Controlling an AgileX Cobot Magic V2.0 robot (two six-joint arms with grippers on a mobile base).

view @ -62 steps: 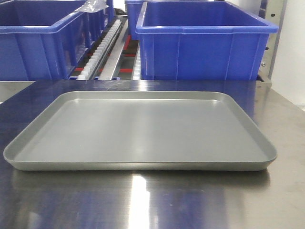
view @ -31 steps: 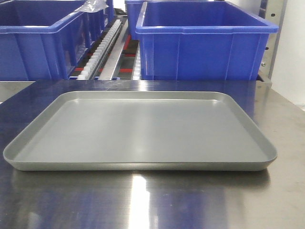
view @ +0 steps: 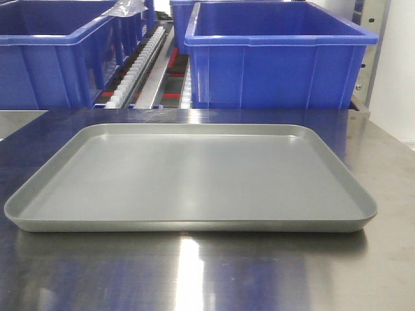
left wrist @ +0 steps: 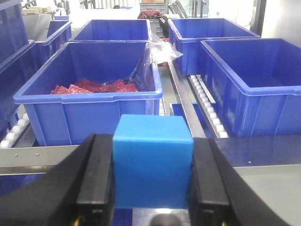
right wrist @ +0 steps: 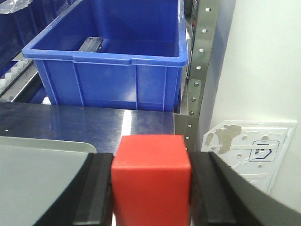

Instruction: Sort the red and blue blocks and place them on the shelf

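In the left wrist view my left gripper [left wrist: 153, 181] is shut on the blue block [left wrist: 153, 160], both black pads pressed to its sides. It faces the shelf's front rail [left wrist: 42, 155] and roller track [left wrist: 207, 106]. In the right wrist view my right gripper [right wrist: 150, 188] is shut on the red block [right wrist: 150, 176], held above the steel table near the tray's right corner. The shelf's perforated upright [right wrist: 197, 80] stands just beyond. Neither gripper nor block shows in the front view, where only the shelf's rollers [view: 139, 61] appear between bins.
A shallow grey tray [view: 191, 223] lies on the steel table [view: 382, 168]. Large blue bins sit on the shelf: one [left wrist: 89, 89] holds red packets, others [left wrist: 254, 84] [right wrist: 113, 52] [view: 279, 55] look open. A white wall [right wrist: 263, 61] borders the right.
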